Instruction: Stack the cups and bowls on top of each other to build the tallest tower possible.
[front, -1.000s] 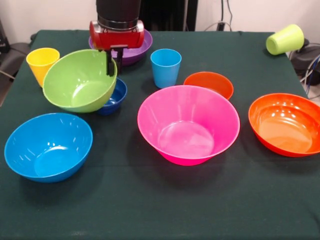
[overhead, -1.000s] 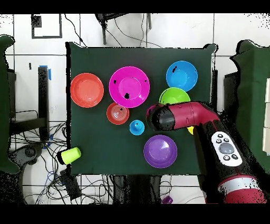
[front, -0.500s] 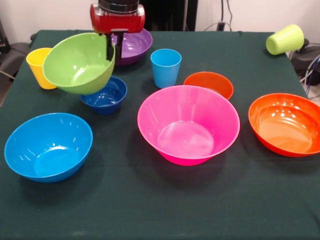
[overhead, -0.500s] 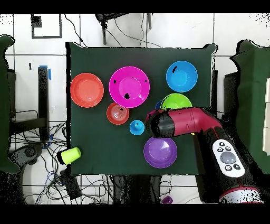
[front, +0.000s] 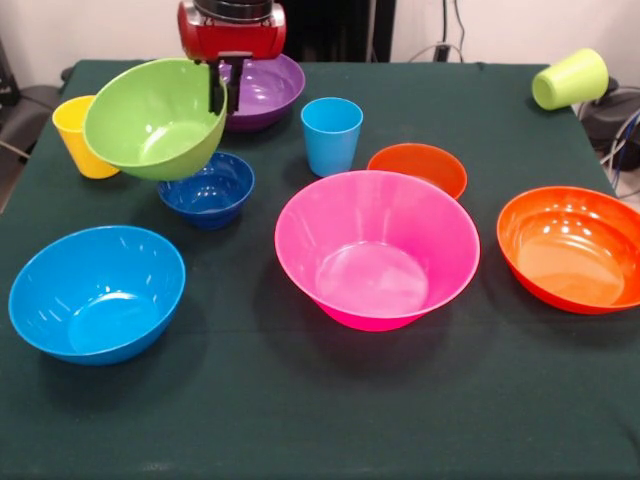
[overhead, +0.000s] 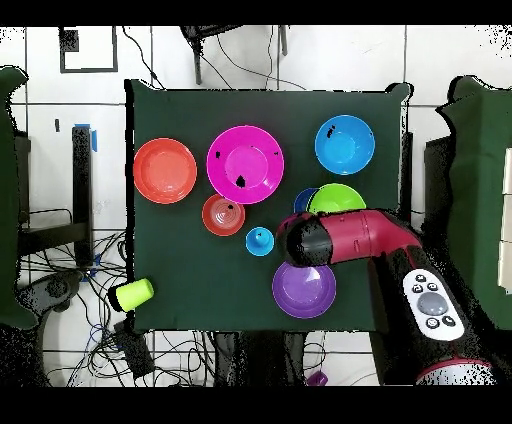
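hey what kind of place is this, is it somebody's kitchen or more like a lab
Most likely a robotics lab, not a kitchen: a dark green cloth table of plastic bowls, a red robot gripper lifting the lime green bowl, and loose cables on a tiled floor.

Yellow cup (front: 77, 135) and small dark blue bowl (front: 208, 189) partly behind the lifted lime green bowl (front: 155, 118)

Seven bowls (front: 376, 250), three cups (front: 331, 135), one end effector (front: 220, 92).
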